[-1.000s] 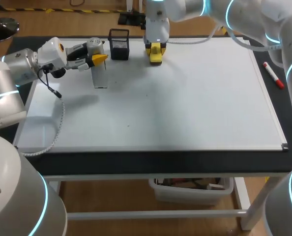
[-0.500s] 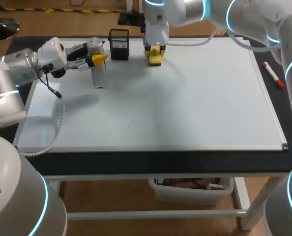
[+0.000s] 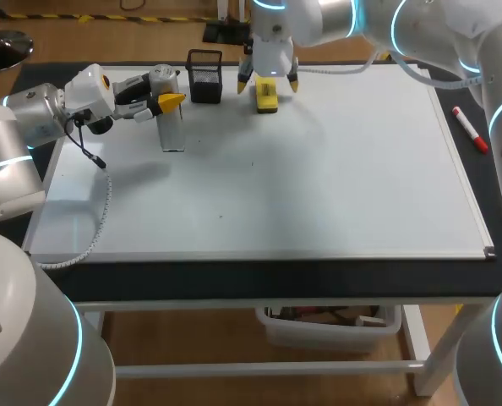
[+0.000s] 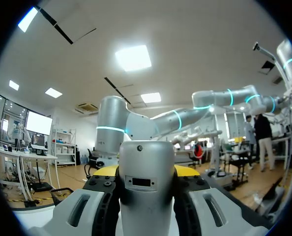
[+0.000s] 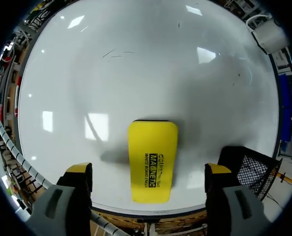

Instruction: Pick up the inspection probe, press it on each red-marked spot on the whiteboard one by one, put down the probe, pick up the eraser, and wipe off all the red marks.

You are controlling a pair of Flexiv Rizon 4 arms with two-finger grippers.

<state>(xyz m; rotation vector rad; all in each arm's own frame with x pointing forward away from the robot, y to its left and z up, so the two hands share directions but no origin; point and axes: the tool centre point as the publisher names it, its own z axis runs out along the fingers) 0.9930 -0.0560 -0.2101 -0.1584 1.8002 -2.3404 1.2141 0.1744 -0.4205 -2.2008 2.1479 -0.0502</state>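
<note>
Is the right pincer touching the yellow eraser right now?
Apart. The right wrist view shows the right pincer open, its yellow fingers clear on either side of the eraser, with bare whiteboard showing between.

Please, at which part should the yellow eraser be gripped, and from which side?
Grip the yellow eraser across its two long sides, coming from straight above: it lies flat on the whiteboard, narrow across. The open right pincer hangs astride it.

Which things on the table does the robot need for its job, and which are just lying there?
For the job: inspection probe in the left gripper; yellow eraser below the open right gripper; whiteboard.
Just lying about: black mesh basket; red marker.
</note>
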